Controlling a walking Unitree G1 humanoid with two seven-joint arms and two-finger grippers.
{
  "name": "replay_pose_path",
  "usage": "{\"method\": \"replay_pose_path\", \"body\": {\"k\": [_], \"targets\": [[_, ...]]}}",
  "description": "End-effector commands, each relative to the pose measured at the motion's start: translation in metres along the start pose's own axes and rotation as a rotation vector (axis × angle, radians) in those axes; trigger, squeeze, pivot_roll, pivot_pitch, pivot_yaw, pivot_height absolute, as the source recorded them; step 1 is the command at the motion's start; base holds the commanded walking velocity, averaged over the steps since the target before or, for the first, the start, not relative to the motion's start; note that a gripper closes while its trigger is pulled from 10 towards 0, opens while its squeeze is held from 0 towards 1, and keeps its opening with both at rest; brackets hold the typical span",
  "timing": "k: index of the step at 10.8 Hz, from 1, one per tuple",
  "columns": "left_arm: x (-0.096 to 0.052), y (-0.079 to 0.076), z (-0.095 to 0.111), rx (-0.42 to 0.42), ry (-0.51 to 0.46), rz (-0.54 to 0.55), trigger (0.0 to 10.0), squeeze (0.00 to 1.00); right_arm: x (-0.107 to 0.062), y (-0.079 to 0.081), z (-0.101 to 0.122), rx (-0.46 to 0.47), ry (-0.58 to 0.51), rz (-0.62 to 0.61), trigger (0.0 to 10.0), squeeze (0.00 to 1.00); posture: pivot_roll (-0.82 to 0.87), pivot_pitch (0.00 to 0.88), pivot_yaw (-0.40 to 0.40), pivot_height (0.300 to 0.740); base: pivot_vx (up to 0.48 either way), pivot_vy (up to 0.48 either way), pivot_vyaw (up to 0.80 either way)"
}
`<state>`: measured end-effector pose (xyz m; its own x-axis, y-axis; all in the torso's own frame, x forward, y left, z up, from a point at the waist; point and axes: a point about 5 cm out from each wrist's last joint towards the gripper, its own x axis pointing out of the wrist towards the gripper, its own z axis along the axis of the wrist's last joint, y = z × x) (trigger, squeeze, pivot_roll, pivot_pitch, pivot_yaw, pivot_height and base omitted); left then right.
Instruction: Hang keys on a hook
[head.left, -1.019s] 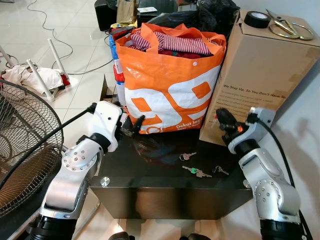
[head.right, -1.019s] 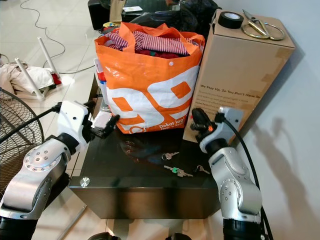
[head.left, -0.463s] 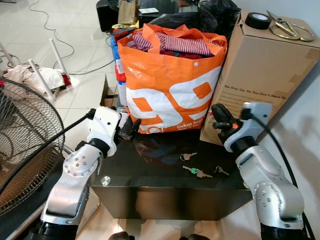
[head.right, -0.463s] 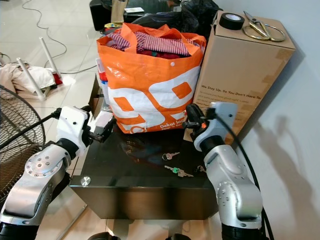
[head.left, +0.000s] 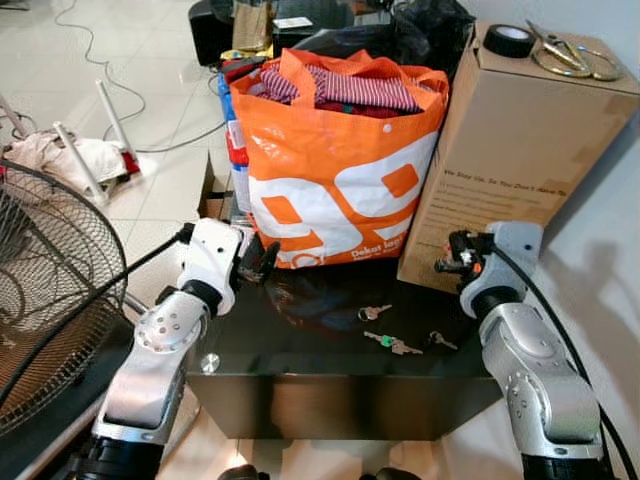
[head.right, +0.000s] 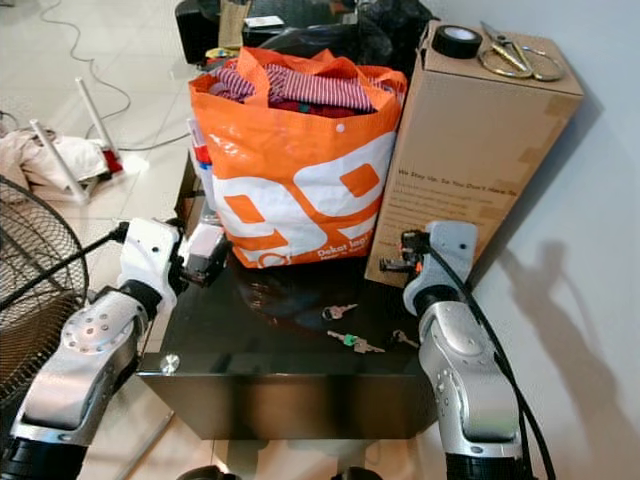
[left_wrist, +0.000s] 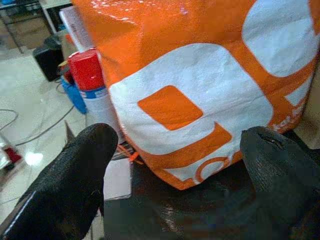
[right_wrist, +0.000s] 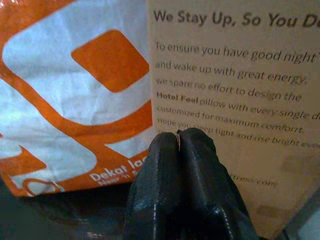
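Three sets of keys lie on the black glass table: a silver key, a bunch with a green tag and a small dark key. My right gripper hovers above and behind them, just in front of the cardboard box, its fingers pressed together with nothing between them. My left gripper is at the table's left side, close to the orange bag's lower corner, and its fingers are spread wide apart and empty.
A full orange shopping bag and a tall cardboard box stand at the table's back; a tape roll and scissors lie on the box. A fan stands on the floor at left. A red-capped can is beside the bag.
My right gripper has dropped a little and turned so its fingers point left in front of the box. The left gripper has barely moved. The keys lie where they were.
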<state>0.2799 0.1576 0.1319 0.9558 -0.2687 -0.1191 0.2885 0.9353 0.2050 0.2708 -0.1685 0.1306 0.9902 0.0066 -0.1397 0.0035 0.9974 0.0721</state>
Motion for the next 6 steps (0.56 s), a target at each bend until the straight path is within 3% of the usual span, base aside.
{"method": "replay_pose_path", "body": {"k": [1,4,6], "targets": [[0.0004,-0.0011,-0.0011,-0.004,-0.001,0.005,10.0,0.16,-0.0025,-0.0024,-0.0048,-0.032,0.011,-0.019,10.0,0.00,-0.02,0.000,0.011,0.740,0.000,0.000,0.00],[-0.0043,-0.0082,-0.0050,-0.022,-0.002,-0.020,10.0,0.15,-0.0101,-0.0053,-0.0089,-0.071,0.026,-0.038,10.0,0.00,-0.04,0.000,0.005,0.740,0.000,0.000,0.00],[-0.0067,-0.0084,-0.0040,-0.025,-0.005,-0.004,10.0,0.15,-0.0049,-0.0041,-0.0091,-0.081,0.027,-0.012,10.0,0.00,-0.01,0.000,-0.016,0.740,0.000,0.000,0.00]]}}
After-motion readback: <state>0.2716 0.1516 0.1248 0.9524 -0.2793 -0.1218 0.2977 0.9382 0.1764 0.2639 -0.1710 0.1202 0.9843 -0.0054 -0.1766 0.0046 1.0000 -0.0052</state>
